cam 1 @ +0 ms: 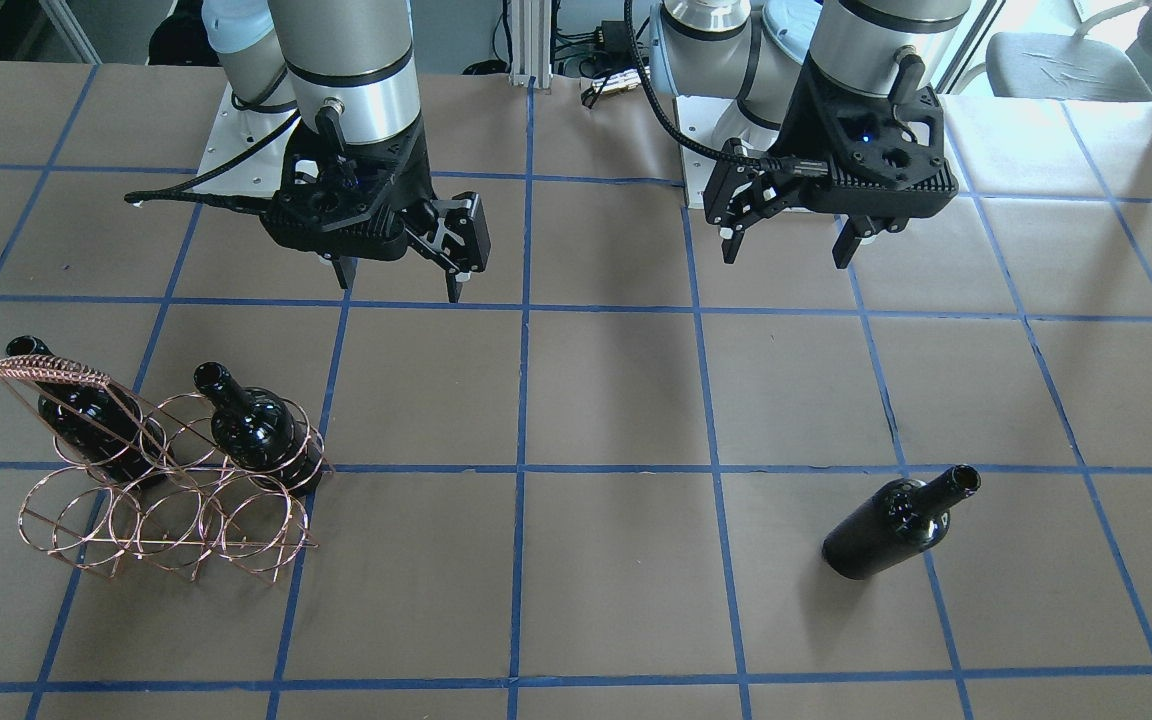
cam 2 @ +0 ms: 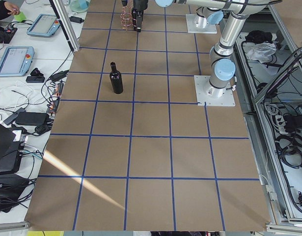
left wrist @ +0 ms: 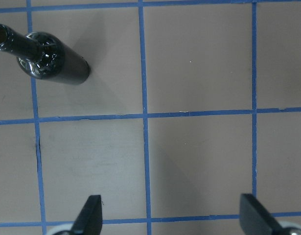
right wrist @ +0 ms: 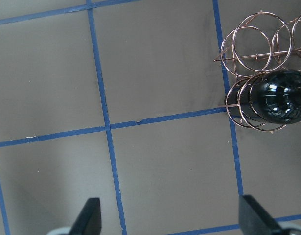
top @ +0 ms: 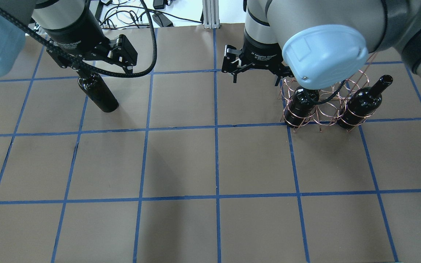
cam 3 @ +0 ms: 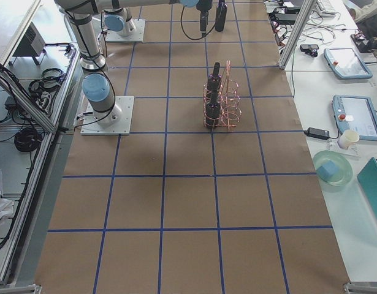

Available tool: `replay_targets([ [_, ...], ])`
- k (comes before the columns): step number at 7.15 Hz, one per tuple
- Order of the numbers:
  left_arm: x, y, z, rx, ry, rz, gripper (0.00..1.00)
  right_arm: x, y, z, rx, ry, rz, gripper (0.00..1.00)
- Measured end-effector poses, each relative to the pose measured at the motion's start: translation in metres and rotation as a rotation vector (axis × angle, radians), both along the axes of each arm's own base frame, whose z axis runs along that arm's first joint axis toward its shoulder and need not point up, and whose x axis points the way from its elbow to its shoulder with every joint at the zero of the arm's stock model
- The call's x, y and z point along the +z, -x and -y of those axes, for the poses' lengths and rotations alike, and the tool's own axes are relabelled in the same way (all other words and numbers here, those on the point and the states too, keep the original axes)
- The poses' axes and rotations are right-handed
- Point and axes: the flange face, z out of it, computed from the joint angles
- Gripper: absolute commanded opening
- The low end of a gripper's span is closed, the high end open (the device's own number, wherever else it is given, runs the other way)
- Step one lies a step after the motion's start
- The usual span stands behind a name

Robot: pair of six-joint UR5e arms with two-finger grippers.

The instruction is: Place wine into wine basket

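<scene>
So you're about two thirds of the way there, by the look of it. Two bottles (cam 1: 86, 420) (cam 1: 254, 430) already sit upright in the outer rings of the basket (cam 1: 171, 515), over on the robot's right side of the counter (cam 1: 616, 400), and the middle rings between them look free. The last bottle (cam 1: 891, 528) stands on its own on the robot's left side, well apart from the basket, upright with nothing touching it. The jaws on your left arm (cam 1: 871, 60) are spread wide and empty, hanging above the counter back toward the base from that loose bottle; its wrist camera shows the bottle off in the top corner, not between the jaws. The right arm (cam 1: 351, 80) is the same story: jaws spread, holding nothing, hovering near the basket with the closest racked bottle at the edge of its wrist view. What's left, I reckon, is the whole third bottle: grab it, carry it across, drop it into that middle gap.
</scene>
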Motion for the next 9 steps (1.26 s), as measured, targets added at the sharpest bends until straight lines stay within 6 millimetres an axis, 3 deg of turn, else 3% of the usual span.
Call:
replay_targets([
  [3, 0.0, 0.0, 0.0, 0.0, 0.002, -0.001, 1.0, 0.0, 0.007, 0.004, 0.09, 0.005, -0.021, 1.0],
  [4, 0.0, 0.0, 0.0, -0.001, 0.002, -0.001, 1.0, 0.002, 0.017, 0.009, 0.126, 0.009, -0.038, 1.0],
  [6, 0.003, -0.007, 0.001, 0.008, 0.007, 0.006, 1.0, 0.013, 0.059, 0.019, 0.134, 0.02, -0.06, 1.0],
  [7, 0.004, -0.025, 0.007, 0.034, 0.007, 0.008, 1.0, 0.02, 0.084, 0.022, 0.132, 0.021, -0.067, 1.0],
  [9, -0.01, -0.078, 0.038, 0.062, -0.01, 0.009, 1.0, 0.029, 0.134, 0.025, 0.131, 0.001, -0.077, 1.0],
])
